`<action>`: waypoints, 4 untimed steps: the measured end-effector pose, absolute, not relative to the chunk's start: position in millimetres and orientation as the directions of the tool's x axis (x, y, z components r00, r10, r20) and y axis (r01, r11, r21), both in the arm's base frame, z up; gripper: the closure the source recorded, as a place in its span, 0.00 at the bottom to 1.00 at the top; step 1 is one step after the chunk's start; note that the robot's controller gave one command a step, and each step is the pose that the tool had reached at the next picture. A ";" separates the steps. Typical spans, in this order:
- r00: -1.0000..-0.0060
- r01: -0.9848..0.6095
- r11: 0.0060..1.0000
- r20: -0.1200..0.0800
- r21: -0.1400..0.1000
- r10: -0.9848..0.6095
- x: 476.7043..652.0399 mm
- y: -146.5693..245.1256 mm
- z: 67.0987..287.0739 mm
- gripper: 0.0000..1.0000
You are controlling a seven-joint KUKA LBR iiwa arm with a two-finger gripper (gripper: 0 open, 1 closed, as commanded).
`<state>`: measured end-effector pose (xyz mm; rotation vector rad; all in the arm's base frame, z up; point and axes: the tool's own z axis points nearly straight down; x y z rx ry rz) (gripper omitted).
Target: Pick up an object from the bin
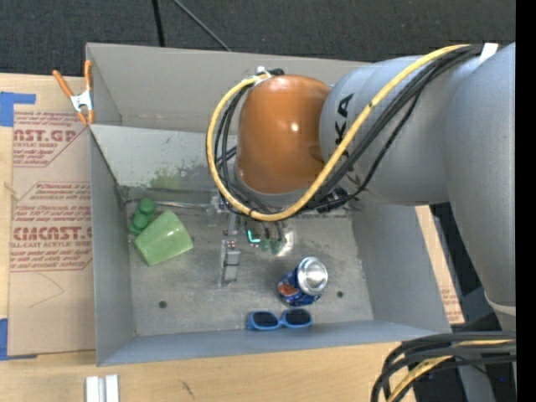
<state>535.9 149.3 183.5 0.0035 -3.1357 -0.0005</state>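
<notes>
The glossy orange dome-shaped cover (280, 132) on the wrist, and the yellow and black cables (219, 153) looped round it, hide much of the middle and back floor of the grey metal bin (113, 249). Under the cover the two-finger gripper (243, 254) reaches down over bare floor near the middle of the frame. Its upper part is buried in cables and shadow, so I cannot tell whether the claw is spread or pressed together.

The nearest thing is a blue and red drink can with a shiny silver end (305, 280), just to the lower right of the gripper and apart from it. It lies tilted, the silver end facing up and to the upper right, so its long axis runs from lower left to upper right.

At the left lies a pale green plastic bottle (161, 236), its darker green cap towards the upper left.

A pair of blue plastic sunglasses (279, 320) lies against the lower wall, lengthwise along it, below the can.
</notes>
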 end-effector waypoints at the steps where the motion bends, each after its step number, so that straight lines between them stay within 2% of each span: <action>1: -0.999 -0.035 0.999 0.004 0.000 -0.035 577.4 172.9 80.6 0.00; 2: -0.998 0.057 0.998 -0.002 0.003 0.057 588.7 215.8 71.3 0.00; 3: -0.998 0.058 0.998 0.001 0.001 0.058 588.9 214.0 72.4 1.00; 4: -0.999 0.042 0.999 -0.009 0.006 0.043 581.4 239.8 208.9 1.00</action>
